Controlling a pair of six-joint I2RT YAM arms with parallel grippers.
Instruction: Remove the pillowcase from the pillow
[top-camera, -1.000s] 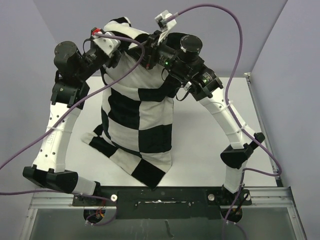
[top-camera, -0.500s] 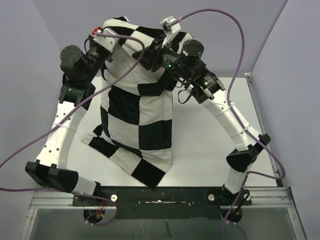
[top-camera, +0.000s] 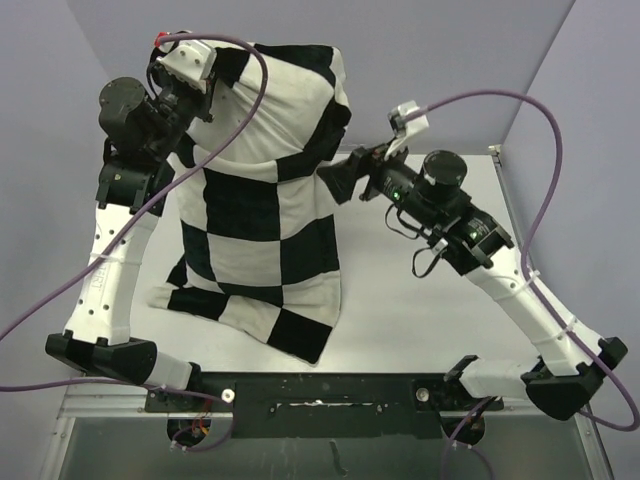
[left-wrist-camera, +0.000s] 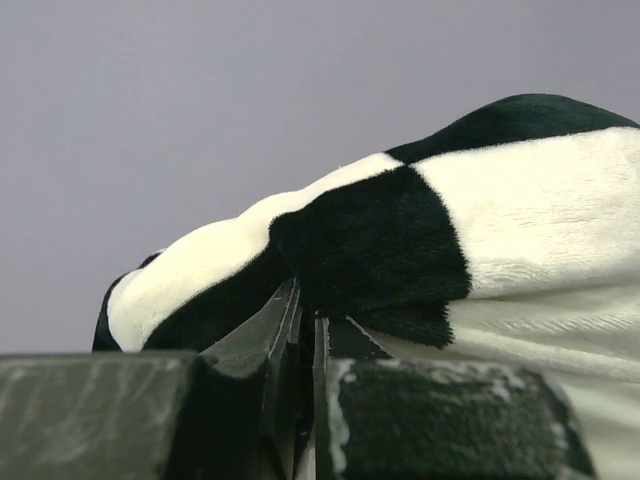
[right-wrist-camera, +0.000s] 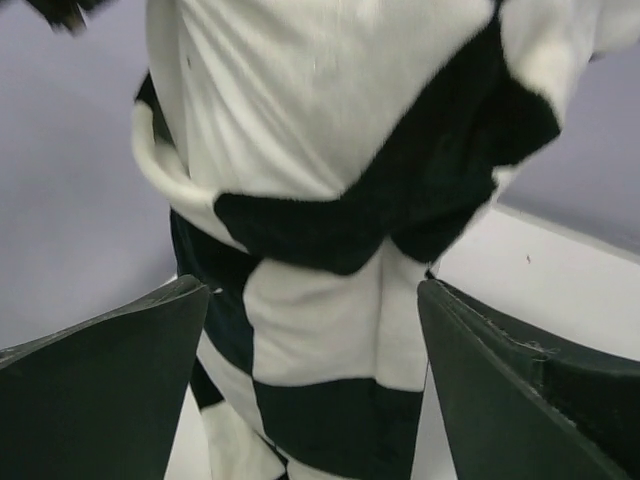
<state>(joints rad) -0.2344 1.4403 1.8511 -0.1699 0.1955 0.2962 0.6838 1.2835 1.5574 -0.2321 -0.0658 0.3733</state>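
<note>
The black-and-white checkered pillowcase (top-camera: 265, 215) hangs tall from its top left corner, its lower end bunched on the table. My left gripper (top-camera: 188, 72) is up high and shut on that corner; in the left wrist view its jaws (left-wrist-camera: 308, 305) pinch a black fold of the pillowcase (left-wrist-camera: 400, 230). My right gripper (top-camera: 335, 180) stands open just right of the cloth, at mid height, holding nothing. In the right wrist view its fingers (right-wrist-camera: 110, 390) frame the hanging pillowcase (right-wrist-camera: 330, 330) from a short way off. The pillow is hidden inside the cover.
The white table (top-camera: 420, 320) lies under the cloth, with grey walls behind and to both sides. Purple cables (top-camera: 500, 95) arc over both arms. A black rail (top-camera: 320, 395) with the arm bases runs along the near edge.
The right gripper opened, let go of the pillowcase's top and drew back to the right and down. The left gripper shut on the top corner and lifted it higher; the cloth now hangs wider.
</note>
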